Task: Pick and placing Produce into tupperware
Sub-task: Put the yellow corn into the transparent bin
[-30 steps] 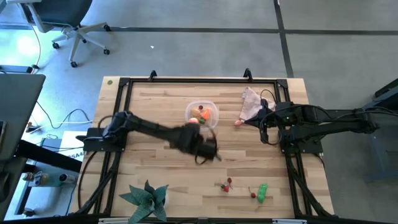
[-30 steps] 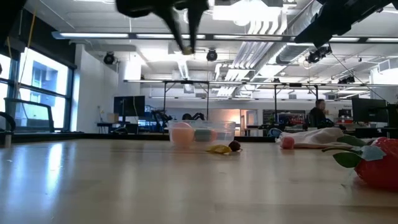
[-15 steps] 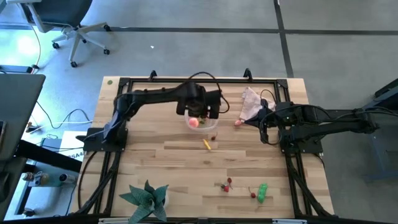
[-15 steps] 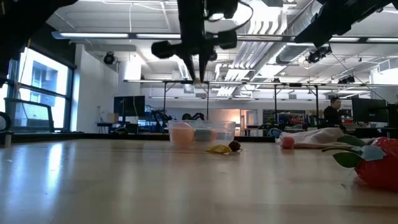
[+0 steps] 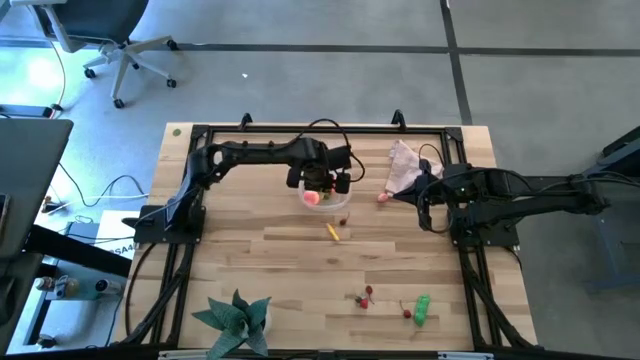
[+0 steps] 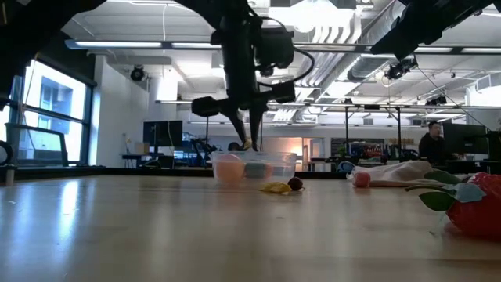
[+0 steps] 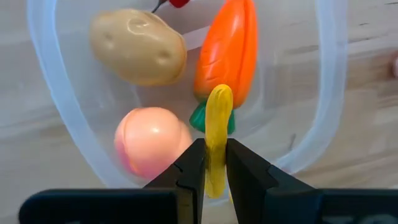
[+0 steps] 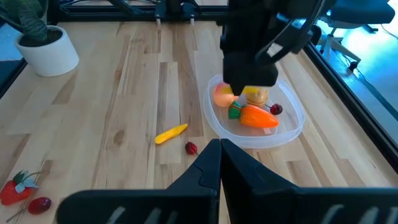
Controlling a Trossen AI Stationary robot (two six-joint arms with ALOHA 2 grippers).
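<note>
The tupperware (image 7: 323,81) lies directly below the left gripper (image 7: 215,163), its open top facing the fingers. Inside it sit an orange carrot (image 7: 227,46), a tan potato (image 7: 138,45) and a pink piece (image 7: 152,140). The fingers are clenched on a yellow stick (image 7: 217,137), its long axis pointing down into the container. The right gripper (image 8: 220,155) waits clenched, well apart.
</note>
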